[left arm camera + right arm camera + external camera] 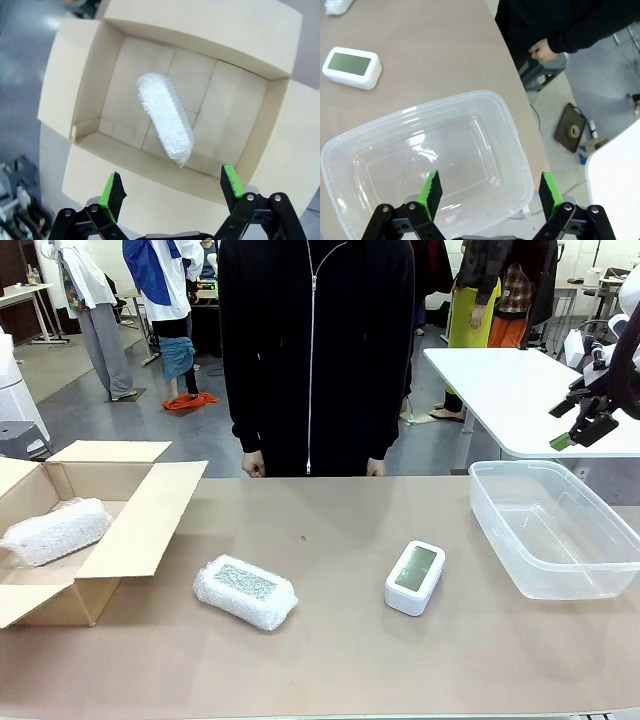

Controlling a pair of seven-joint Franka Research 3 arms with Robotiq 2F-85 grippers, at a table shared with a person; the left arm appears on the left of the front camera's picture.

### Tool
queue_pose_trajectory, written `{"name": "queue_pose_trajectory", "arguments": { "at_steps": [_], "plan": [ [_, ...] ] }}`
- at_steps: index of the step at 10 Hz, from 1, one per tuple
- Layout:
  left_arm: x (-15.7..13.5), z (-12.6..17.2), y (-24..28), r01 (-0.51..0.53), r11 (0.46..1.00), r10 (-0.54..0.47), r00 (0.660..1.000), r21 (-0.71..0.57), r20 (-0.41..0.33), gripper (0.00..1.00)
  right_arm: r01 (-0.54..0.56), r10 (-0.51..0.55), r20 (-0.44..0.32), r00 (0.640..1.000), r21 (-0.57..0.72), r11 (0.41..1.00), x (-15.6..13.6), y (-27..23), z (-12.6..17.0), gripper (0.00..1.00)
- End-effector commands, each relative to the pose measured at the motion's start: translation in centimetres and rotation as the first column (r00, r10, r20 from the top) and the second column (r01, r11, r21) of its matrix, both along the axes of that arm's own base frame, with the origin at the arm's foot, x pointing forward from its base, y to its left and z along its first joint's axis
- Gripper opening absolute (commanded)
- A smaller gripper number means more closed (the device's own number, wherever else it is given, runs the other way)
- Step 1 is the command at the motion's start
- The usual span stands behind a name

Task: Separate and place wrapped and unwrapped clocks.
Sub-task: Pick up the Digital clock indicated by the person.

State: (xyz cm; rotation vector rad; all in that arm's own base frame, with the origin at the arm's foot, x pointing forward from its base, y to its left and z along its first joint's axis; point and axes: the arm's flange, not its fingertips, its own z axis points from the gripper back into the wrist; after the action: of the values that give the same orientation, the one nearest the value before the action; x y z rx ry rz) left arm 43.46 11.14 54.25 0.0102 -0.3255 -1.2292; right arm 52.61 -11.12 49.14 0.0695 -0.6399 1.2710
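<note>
One wrapped bundle (55,530) of whitish bubble wrap lies inside the open cardboard box (140,520) at the left. My left gripper (171,182) hangs open above this bundle (167,125) and box (240,55), holding nothing. A second wrapped bundle (245,592) with a grey speckled face lies on the table left of centre. The unwrapped white clock (415,577) with a pale display lies to its right, also in the right wrist view (352,67). My right gripper (562,425) hovers open and empty (490,187) over the clear plastic bin (600,585).
A person in black stands at the table's far edge, both hands (253,465) hanging at the sides. The clear bin (515,140) has nothing in it. A white table (500,380) stands behind on the right. The box's flaps spread outward over the table.
</note>
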Motion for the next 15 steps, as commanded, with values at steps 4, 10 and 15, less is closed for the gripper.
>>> {"name": "queue_pose_trajectory", "arguments": {
  "at_steps": [4,10,15],
  "plan": [
    [0.2,-1.0,5.8,0.247,0.941,-0.264,0.963,-0.229,-0.048,1.0,-0.006,0.006,-0.001,1.0,-0.001,1.0,0.0,0.0,-0.1,1.0],
    [1.4,-1.4,5.8,0.387,0.879,-0.407,0.913,-0.278,-0.013,1.0,-0.006,0.006,-0.001,1.0,-0.001,1.0,0.0,0.0,-0.1,1.0],
    [1.0,-1.7,5.2,0.362,0.894,-0.383,0.923,-0.265,-0.03,1.0,-0.006,0.006,-0.001,1.0,-0.001,1.0,0.0,0.0,-0.1,1.0]
  ]
}}
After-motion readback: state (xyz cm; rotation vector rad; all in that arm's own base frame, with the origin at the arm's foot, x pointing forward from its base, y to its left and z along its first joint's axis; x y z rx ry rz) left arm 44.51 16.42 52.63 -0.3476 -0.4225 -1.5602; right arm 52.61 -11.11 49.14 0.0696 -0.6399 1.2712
